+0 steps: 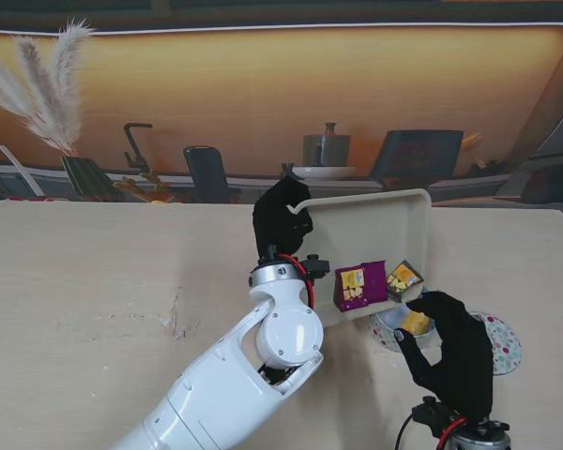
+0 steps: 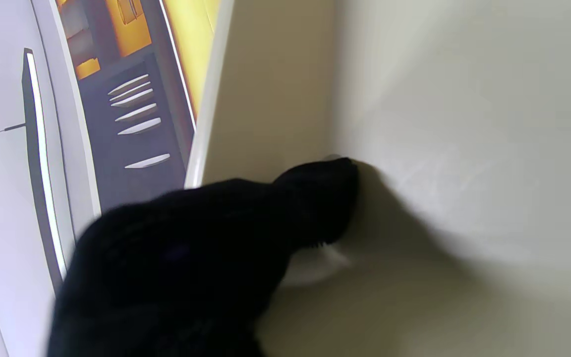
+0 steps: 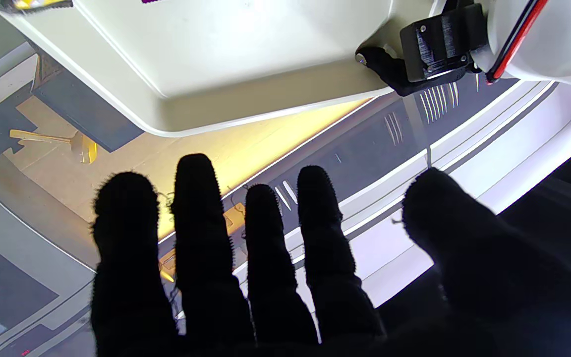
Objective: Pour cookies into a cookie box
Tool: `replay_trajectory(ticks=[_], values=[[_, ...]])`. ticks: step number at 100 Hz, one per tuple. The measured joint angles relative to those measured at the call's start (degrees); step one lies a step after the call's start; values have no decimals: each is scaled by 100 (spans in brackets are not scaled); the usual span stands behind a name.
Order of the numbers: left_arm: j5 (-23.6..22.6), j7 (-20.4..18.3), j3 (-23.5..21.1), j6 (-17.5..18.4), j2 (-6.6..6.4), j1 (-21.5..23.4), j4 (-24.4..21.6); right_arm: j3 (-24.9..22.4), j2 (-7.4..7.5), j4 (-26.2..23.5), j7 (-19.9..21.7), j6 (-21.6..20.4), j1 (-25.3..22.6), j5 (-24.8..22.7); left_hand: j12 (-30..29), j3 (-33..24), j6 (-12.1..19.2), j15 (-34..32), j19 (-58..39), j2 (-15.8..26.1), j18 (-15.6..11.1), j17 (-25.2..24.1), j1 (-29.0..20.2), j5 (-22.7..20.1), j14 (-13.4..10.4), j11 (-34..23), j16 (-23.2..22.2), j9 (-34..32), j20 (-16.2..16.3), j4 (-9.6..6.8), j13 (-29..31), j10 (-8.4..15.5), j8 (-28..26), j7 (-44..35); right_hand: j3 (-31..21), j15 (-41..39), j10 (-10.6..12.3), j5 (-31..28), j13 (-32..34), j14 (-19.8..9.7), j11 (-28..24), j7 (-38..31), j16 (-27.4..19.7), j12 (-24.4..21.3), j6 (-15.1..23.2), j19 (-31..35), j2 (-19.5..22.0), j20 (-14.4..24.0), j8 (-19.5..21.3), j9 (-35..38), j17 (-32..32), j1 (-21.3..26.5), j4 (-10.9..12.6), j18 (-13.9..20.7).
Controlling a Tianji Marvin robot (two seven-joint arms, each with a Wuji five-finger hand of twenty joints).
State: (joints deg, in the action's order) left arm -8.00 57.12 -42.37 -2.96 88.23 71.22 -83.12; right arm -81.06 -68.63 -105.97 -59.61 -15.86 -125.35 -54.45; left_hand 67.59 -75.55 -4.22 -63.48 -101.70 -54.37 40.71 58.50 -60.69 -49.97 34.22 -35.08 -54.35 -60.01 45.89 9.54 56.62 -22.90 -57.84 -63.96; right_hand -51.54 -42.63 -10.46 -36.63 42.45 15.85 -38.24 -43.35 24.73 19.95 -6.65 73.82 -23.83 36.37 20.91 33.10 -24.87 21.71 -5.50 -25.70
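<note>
Stand view: left hand grips the tilted cream tray by its left rim, raised over the tabletop's right half. Purple cookie packets sit against its low edge, above the patterned cookie box. Right hand is beside the box, fingers spread and empty. No view shows the tray's underside.

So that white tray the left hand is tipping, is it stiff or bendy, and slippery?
The white tray looks stiff: held at one edge by the left hand, it shows no sag. Probably slick too, since the cookie packets have gathered at its low edge.
</note>
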Motion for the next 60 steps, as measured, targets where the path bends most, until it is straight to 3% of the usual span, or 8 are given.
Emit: replay_trajectory(ticks=[60], values=[[30,281,35,-107,124,-16,105,-3,-4,0,17,3,4,12,0,0,0,0,0,-3,1,1,1,0,0,0,0,-6,0,0,1,0,12,0,0,0,-1,0,0,0,0,0,0,2,0,0,0,-3,0,0,0,0,0,0]])
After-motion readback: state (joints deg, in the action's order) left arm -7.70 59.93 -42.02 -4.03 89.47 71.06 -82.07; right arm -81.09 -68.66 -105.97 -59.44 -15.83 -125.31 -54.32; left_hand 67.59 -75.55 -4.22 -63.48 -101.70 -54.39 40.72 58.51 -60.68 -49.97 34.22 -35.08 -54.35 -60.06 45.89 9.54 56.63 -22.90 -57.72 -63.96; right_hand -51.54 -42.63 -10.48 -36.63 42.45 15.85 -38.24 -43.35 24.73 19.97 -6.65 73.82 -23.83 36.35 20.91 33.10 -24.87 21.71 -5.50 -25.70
